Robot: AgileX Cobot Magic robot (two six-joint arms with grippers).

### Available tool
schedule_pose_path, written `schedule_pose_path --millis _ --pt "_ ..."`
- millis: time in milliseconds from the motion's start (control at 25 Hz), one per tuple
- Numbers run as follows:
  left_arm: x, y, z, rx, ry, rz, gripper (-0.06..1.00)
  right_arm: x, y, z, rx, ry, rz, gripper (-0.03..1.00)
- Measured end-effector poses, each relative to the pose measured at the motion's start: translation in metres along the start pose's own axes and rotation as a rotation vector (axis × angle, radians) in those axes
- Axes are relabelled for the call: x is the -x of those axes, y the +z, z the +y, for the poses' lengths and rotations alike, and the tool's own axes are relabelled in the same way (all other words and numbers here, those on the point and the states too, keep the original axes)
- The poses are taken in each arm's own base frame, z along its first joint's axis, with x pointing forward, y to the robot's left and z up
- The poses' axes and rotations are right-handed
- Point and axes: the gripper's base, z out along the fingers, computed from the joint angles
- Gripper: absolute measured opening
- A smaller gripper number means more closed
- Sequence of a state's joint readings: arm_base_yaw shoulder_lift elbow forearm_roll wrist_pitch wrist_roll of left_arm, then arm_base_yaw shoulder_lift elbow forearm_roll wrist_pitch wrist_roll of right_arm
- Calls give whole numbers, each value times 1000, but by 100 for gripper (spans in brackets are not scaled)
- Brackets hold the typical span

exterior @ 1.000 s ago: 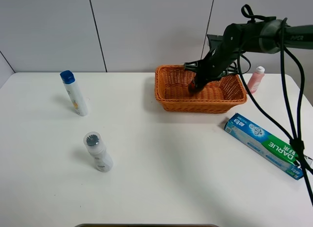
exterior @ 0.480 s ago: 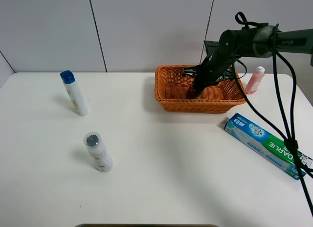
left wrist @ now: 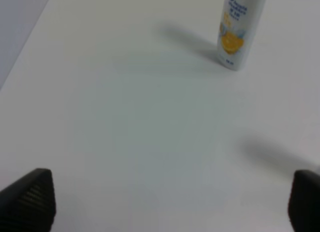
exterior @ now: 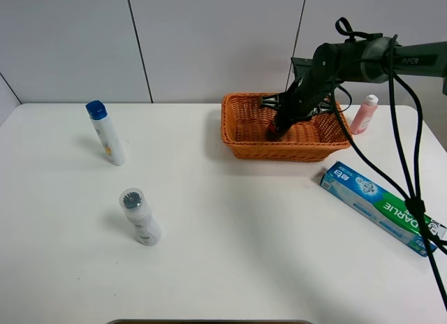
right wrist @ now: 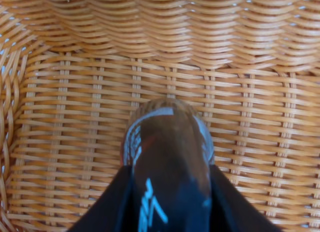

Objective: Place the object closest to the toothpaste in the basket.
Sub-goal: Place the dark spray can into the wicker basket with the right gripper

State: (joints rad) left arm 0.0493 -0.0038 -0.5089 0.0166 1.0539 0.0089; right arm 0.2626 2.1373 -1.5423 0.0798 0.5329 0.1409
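The toothpaste box (exterior: 380, 207), blue and green, lies on the table at the right. My right gripper (exterior: 283, 118) reaches down into the orange wicker basket (exterior: 241, 148) and is shut on a dark brown bottle (exterior: 272, 130). In the right wrist view the dark bottle (right wrist: 167, 152) sits between the fingers (right wrist: 119, 202), its end close over the basket's woven floor (right wrist: 65, 142). My left gripper (left wrist: 167, 202) is open and empty over bare table; it does not show in the exterior view.
A pink bottle (exterior: 364, 114) stands behind the basket's right end. A white bottle with a blue cap (exterior: 106, 133) stands at the left, also in the left wrist view (left wrist: 240, 29). A white bottle with a grey cap (exterior: 140, 217) stands front left.
My right arm has come down a little over the basket with the dark bottle still held inside it. Nothing else has moved.
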Motion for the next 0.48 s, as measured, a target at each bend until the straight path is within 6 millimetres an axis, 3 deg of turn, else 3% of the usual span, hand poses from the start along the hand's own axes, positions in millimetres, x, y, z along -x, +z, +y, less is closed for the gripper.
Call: schedule_pose_path --millis 320,480 --pt "0 0 0 0 0 0 94 0 0 0 2 2 -4 36" --pt "0 0 0 0 0 0 94 1 0 0 1 -11 -11 79"
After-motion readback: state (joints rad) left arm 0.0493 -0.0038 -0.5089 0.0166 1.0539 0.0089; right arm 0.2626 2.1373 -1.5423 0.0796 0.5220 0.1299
